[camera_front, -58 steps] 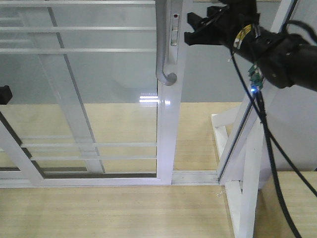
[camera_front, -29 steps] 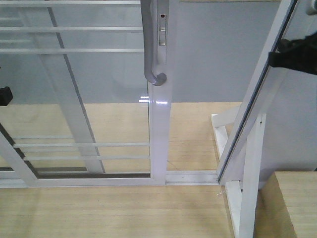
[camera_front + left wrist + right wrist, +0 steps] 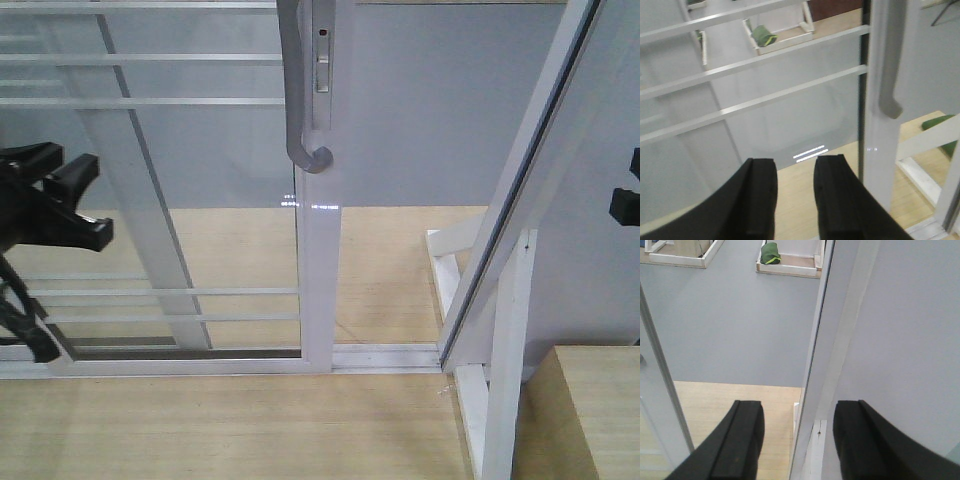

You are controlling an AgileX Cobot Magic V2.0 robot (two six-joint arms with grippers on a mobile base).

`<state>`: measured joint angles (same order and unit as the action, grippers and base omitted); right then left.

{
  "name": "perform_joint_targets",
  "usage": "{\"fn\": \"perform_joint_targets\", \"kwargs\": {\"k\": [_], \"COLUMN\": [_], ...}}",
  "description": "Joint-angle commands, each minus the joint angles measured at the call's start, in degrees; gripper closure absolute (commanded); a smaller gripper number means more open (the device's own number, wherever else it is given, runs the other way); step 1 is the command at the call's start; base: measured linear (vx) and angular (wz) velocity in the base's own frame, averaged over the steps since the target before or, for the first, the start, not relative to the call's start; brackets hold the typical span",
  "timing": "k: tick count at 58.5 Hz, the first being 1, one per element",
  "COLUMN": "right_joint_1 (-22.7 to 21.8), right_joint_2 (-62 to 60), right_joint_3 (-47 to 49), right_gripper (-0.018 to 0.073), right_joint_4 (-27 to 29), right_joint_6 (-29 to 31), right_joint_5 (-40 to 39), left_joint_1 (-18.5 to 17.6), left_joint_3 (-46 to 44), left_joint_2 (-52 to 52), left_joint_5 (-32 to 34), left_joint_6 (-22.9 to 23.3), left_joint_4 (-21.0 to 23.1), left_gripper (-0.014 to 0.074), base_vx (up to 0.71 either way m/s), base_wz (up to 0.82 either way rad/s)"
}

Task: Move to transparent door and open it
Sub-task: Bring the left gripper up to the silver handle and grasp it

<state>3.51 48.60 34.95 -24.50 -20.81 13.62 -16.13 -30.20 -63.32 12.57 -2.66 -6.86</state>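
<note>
The transparent door (image 3: pixel 180 190) is a clear glass panel with thin white bars, and its white stile (image 3: pixel 322 260) stands near the middle of the front view. Its curved grey handle (image 3: pixel 300 110) hangs on that stile, also seen in the left wrist view as the handle (image 3: pixel 888 75). My left gripper (image 3: pixel 95 200) is open in front of the glass, well left of the handle and touching nothing. Its fingers (image 3: pixel 760 195) have only floor between them. My right gripper (image 3: pixel 628 195) shows only at the right edge. In its own view the right gripper (image 3: pixel 797 412) is open and empty.
A white slanted post (image 3: pixel 520 170) with a triangular brace (image 3: pixel 490 380) stands right of the door, with a gap between it and the stile. The floor track (image 3: pixel 390 358) runs below. A wooden block (image 3: pixel 595 410) sits at bottom right. Far off lies a green bundle (image 3: pixel 771 252).
The door has slid to the left, widening the gap beside the slanted post. My right arm has pulled back from the handle to the right edge. My left gripper has moved into view.
</note>
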Motion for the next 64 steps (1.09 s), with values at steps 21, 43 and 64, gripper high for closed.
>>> {"fn": "perform_joint_targets", "kwargs": {"k": [21, 43, 64], "right_joint_1": [-0.37, -0.37, -0.37], "right_joint_2": [-0.35, -0.35, -0.35], "right_joint_3": [1.74, 1.74, 1.74], "right_gripper": [0.0153, 0.0153, 0.0153], "right_joint_4": [-0.36, -0.41, -0.57], "right_joint_6": [-1.52, -2.37, -2.37], "right_joint_5": [-3.90, -3.90, -3.84], "left_joint_1": [-11.65, -12.48, -12.48], "left_joint_3": [-16.36, -34.67, -49.50], "left_joint_2": [-23.74, -38.95, -47.97], "left_joint_5": [24.13, 25.08, 21.92], "left_joint_6": [3.64, 2.66, -2.88], "left_joint_4": [0.00, -0.33, 4.88], "left_gripper": [0.0088, 0.0090, 0.0090], "base_vx": [0.00, 0.00, 0.00], "base_wz": [0.00, 0.00, 0.00]}}
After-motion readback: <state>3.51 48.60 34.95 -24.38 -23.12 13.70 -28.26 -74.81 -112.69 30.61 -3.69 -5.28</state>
